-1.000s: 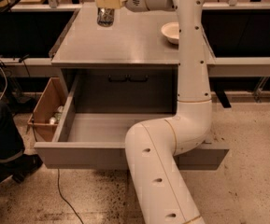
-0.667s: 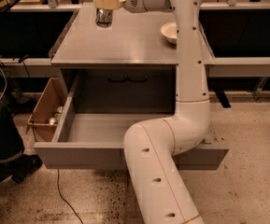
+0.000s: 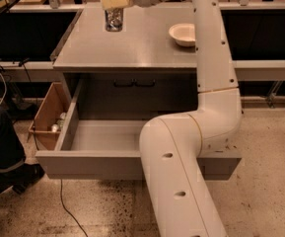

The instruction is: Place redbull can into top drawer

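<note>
Above the grey cabinet top (image 3: 132, 48), the gripper holds the can upright. The drawer (image 3: 92, 164) lies open well below the gripper. A weak hold could let the can tip, fall, or clip the drawer's rim.
</note>
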Robot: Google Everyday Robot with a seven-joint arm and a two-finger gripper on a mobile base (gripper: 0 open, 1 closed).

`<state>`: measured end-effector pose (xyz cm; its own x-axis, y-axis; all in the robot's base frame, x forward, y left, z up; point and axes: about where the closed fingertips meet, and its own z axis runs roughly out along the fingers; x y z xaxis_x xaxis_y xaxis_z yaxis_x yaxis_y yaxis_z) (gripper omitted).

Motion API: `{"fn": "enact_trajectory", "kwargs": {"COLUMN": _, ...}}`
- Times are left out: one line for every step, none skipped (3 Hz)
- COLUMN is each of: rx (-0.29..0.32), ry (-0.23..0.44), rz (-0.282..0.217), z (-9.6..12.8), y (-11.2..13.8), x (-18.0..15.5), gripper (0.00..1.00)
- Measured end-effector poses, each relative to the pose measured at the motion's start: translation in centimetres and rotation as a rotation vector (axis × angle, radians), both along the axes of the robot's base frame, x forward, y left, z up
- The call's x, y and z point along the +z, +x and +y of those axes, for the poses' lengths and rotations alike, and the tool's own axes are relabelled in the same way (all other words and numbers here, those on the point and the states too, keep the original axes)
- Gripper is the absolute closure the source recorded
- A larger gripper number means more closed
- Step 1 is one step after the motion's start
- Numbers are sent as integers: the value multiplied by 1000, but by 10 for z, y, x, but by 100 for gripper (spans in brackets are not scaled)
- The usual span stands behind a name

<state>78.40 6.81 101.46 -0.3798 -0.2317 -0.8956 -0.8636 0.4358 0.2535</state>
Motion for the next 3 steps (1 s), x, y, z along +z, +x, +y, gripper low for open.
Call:
{"fn": "enact_trajectory", "kwargs": {"rx": 11, "ry": -46, "rz": 91, "z": -2, "y": -15, "x": 1, "gripper": 100}}
{"fn": "enact_trajectory", "kwargs": {"rx": -19, "ry": -74, "rz": 176, "z": -17, "y": -24, "x": -2, "gripper": 100}}
{"fn": "enact_trajectory", "kwargs": {"rx": -65, "ry": -78, "rz": 238, "z": -37, "y": -24, "x": -12, "gripper": 100}}
